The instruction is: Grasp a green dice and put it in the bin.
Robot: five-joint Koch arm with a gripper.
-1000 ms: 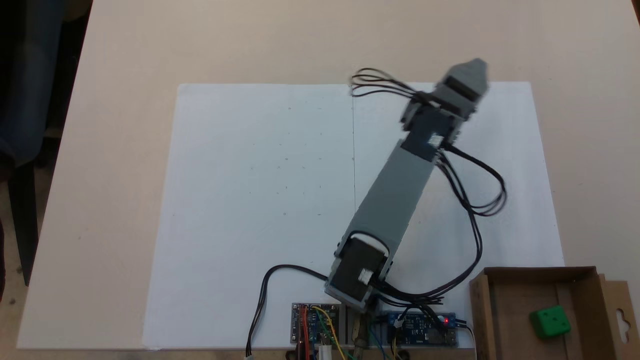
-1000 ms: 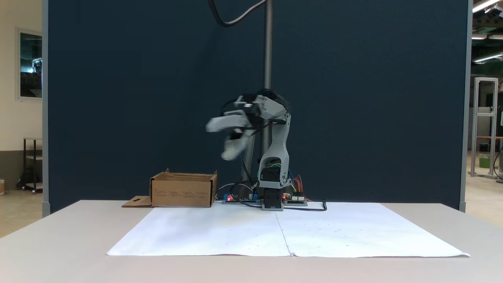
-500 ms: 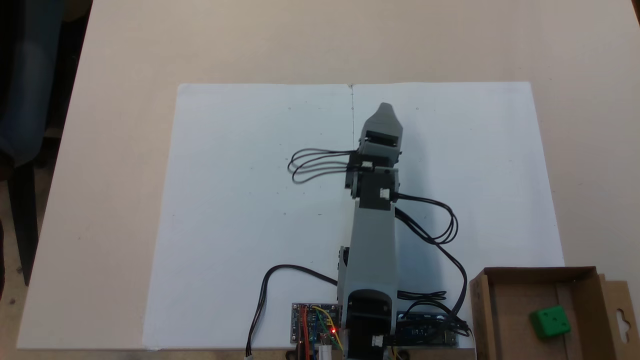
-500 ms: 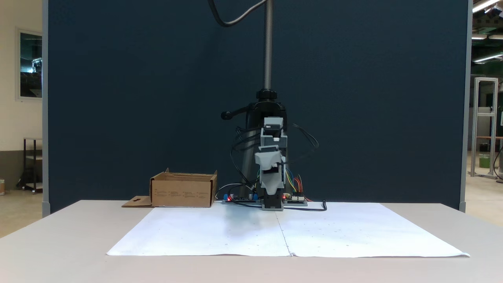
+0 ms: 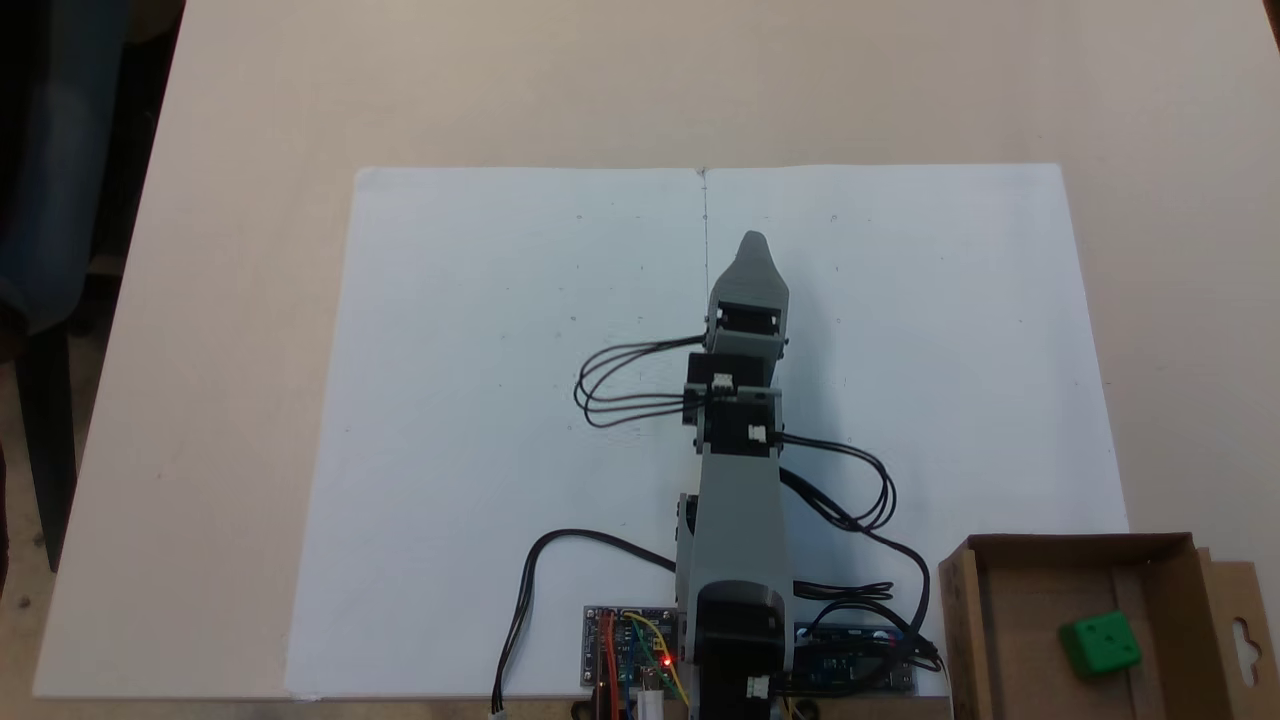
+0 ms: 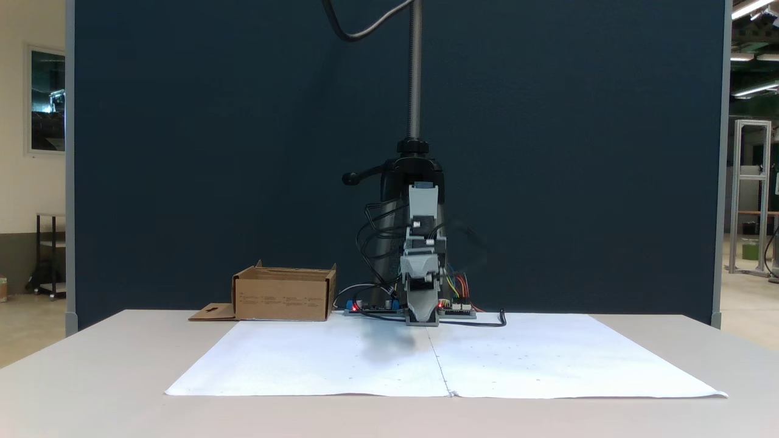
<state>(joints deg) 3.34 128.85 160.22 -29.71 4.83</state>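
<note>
Circuit boards (image 5: 630, 648) beside bin (image 5: 960, 620)

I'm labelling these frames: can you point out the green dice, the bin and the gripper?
green dice (image 5: 1100, 643), a fixed view, its top face.
bin (image 5: 1080, 545), a fixed view, its far wall.
gripper (image 5: 752, 243), a fixed view, its tip.

A pale beige tabletop (image 6: 91, 377) carries a large white paper sheet (image 5: 480, 420) with a crease down its middle. Behind it in a fixed view stands a dark blue partition wall (image 6: 578, 152), with a metal pole (image 6: 415, 67) rising in front of it. To the left of the partition is a cream wall with a framed window (image 6: 46, 100) and a low dark cart (image 6: 50, 255). On the right, ceiling strip lights (image 6: 753, 7) glow above a metal frame rack (image 6: 752, 194).
</note>
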